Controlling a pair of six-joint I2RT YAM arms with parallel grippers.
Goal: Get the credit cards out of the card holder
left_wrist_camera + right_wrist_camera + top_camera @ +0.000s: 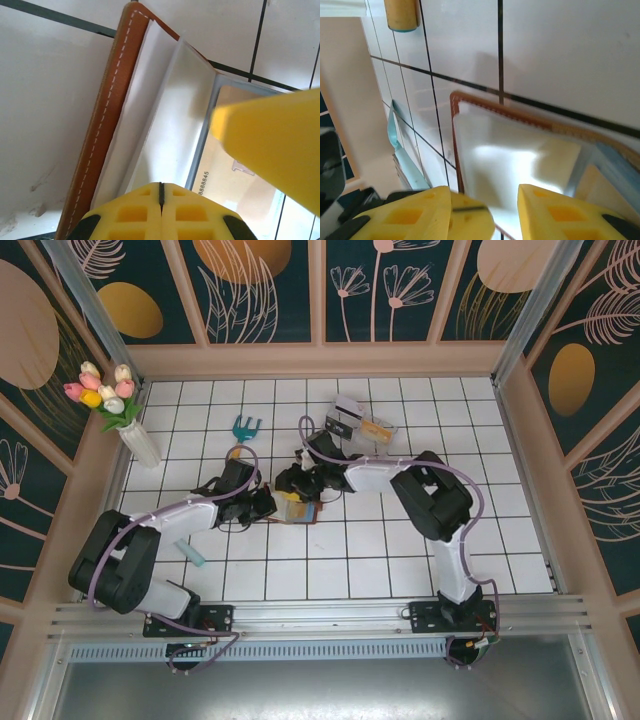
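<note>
The reddish-brown card holder (299, 509) lies open on the white tiles between the two arms. From the left wrist I see its stitched leather edge (102, 135) and pale inner leaves. A yellowish credit card (235, 192) with printed digits sits in the blue-grey pocket; it also peeks out in the right wrist view (592, 182). My left gripper (161, 189) is shut, and a pale inner leaf shows behind its tips. My right gripper (487, 197) hovers open over the pale inner side (510, 155); one of its fingers (272, 142) hangs above the card. No dark card shows.
A teal-headed garden fork (244, 427) lies behind the left arm, its wooden handle (402, 14) at the top of the right wrist view. A clear plastic box (365, 425) stands behind the right arm. A vase of tulips (128, 425) is at far left, a pale teal strip (192, 553) near front.
</note>
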